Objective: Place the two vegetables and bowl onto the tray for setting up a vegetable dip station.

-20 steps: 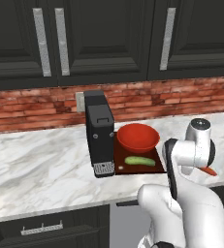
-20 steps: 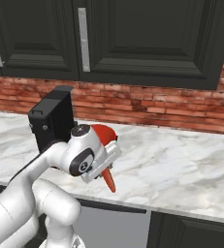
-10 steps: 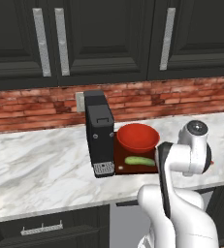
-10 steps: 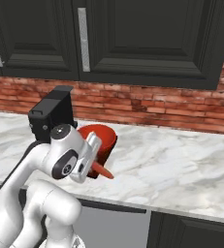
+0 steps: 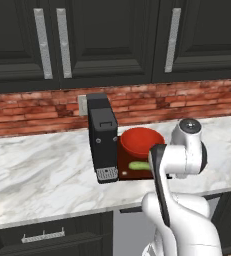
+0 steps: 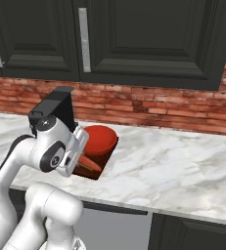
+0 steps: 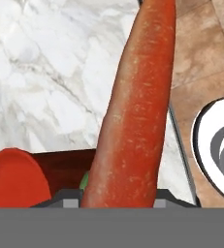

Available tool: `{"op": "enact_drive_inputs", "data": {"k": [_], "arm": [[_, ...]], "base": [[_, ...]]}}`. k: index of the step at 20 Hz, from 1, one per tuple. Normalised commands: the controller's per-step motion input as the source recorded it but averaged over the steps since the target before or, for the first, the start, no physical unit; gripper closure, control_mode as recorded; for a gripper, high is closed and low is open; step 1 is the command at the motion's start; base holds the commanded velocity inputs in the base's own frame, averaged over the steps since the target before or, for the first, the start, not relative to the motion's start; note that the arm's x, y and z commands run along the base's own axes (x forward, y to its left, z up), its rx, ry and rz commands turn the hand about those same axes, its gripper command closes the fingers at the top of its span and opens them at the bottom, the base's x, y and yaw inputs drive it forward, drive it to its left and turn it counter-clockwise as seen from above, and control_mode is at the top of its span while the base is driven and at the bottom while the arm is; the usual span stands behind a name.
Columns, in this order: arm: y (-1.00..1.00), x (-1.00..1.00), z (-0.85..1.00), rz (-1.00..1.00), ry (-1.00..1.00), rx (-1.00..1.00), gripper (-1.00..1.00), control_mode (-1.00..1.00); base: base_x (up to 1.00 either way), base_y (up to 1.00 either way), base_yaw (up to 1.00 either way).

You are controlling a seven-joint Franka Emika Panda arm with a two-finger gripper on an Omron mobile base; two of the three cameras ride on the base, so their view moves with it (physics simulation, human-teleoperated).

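Note:
My gripper [image 6: 81, 157] is shut on the orange-red carrot [image 7: 137, 106], which fills the middle of the hand view. In the right base view the carrot [image 6: 88, 163] hangs low over the front part of the dark wooden tray [image 6: 99, 165]. The red bowl [image 5: 141, 141] sits on the back half of the tray [image 5: 126, 171], and the green cucumber [image 5: 139, 165] lies in front of the bowl. In the hand view the bowl [image 7: 14, 179] shows at lower left, the tray [image 7: 67, 167] is beside it, and a sliver of cucumber [image 7: 85, 181] shows next to the carrot. My own arm hides the tray's right side in the left base view.
A tall black appliance [image 5: 103, 137] stands against the tray's left side. The marble counter [image 6: 173, 166] stretches bare to the right of the tray, with a brick wall [image 6: 153, 105] and dark cabinets behind. The counter's front edge [image 7: 179, 145] and brown floor show in the hand view.
The arm has swung left with the carrot, from beside the tray's right edge to over the tray's front part. Bowl and cucumber have stayed put.

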Motion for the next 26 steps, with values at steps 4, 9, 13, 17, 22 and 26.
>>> {"op": "enact_drive_inputs", "data": {"k": [4, 9, 13, 17, 22, 26], "arm": [[0.69, 0.00, 0.00, -0.06, -0.03, 0.00, 1.00, -1.00], [0.64, 0.00, -0.13, -0.02, -0.02, 0.00, 1.00, -1.00], [0.51, 0.00, -0.16, 0.00, -0.03, 0.01, 1.00, -1.00], [0.04, 0.34, -0.23, 0.15, 0.00, 0.00, 1.00, -1.00], [-0.20, 0.32, -0.23, 0.10, -0.02, 0.00, 1.00, -1.00], [-0.07, 0.27, -0.34, 0.03, -0.01, 0.02, 1.00, -1.00]], "base": [[0.00, 0.00, 0.00], [0.00, 0.00, 0.00], [0.00, 0.00, 0.00], [0.00, 0.00, 0.00], [0.00, 0.00, 0.00], [0.00, 0.00, 0.00]]}}
